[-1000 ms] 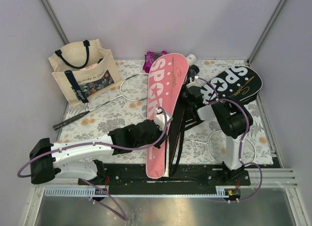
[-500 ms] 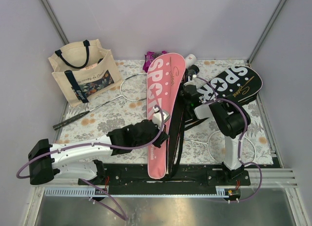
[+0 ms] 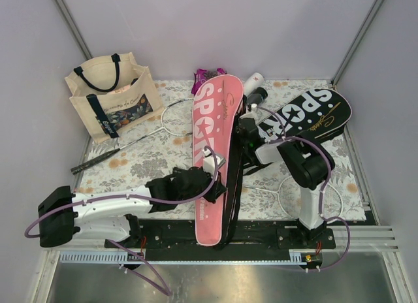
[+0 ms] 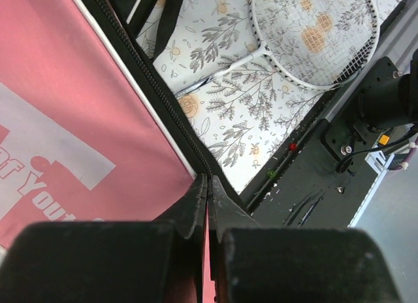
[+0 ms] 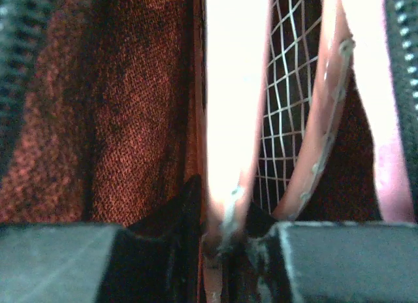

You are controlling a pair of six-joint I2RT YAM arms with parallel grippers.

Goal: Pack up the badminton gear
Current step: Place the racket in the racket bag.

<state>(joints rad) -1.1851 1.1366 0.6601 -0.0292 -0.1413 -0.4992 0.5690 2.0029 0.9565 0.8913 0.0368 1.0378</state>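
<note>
Left pincer [image 4: 208,208]: pressed together on the black zipped edge of the pink cover [image 3: 215,140], low on its length. Since a second ago it has barely moved. The cover's rounded top has swung left, off the white tube [image 3: 253,79] and black tube [image 3: 259,94], which show more now.

Right pincer [image 5: 225,241]: inside the cover's open mouth, opening around the pale rim of the held racket [image 5: 232,87]. The strings are just right of it and the red-brown lining is on the left. It has shifted left along with the cover.

Black cover [image 3: 315,112]: flat at far right of the mat [image 3: 150,159], unmoved. Loose racket [image 3: 177,117]: lies left of the pink cover, handle toward the near left, unmoved. Second racket [image 4: 313,35]: head flat on the mat by my right base, same spot. Tote [image 3: 111,94] at far left and snack packet [image 3: 204,74] behind the cover's top, both where they were.
</note>
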